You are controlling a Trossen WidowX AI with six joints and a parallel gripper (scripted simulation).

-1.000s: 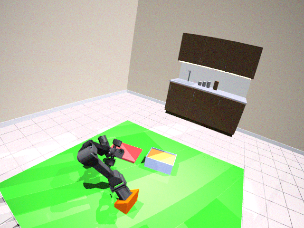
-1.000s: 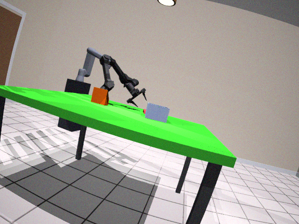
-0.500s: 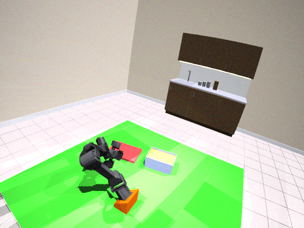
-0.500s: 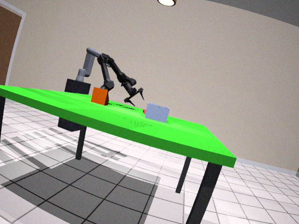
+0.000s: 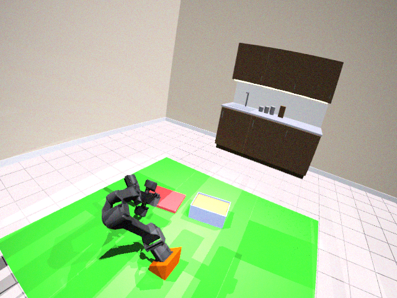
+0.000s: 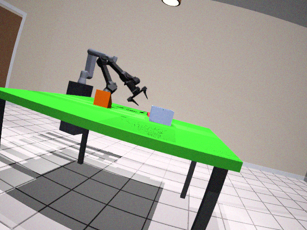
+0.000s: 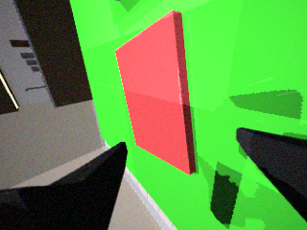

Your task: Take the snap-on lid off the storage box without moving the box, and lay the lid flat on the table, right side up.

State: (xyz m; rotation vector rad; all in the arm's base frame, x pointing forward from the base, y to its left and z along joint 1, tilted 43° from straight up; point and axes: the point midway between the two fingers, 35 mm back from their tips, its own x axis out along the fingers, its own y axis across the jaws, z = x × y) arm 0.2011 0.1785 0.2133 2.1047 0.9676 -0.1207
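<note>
The red lid [image 5: 171, 200] [image 6: 148, 114] [image 7: 151, 81] lies flat on the green table [image 5: 275, 240] [image 6: 195, 136] [image 7: 249, 53], with its smooth, plain face up and a thin side edge showing. In the exterior view it is mostly hidden behind the box. The pale blue storage box [image 5: 206, 218] [image 6: 161, 115] stands upright and open beside the lid, a small gap away, with a yellowish inside. My gripper [image 5: 154, 199] [image 6: 142, 101] [image 7: 179, 140] is open and empty, its fingers wide apart. It hangs above the table near the lid, clear of both lid and box.
An orange wedge-shaped block [image 5: 166, 264] [image 6: 101, 98] is on the table by the lower part of the arm, away from the box. The arm reaches over the table from its base at the orange block. A kitchen unit [image 5: 266, 138] stands far off against the wall.
</note>
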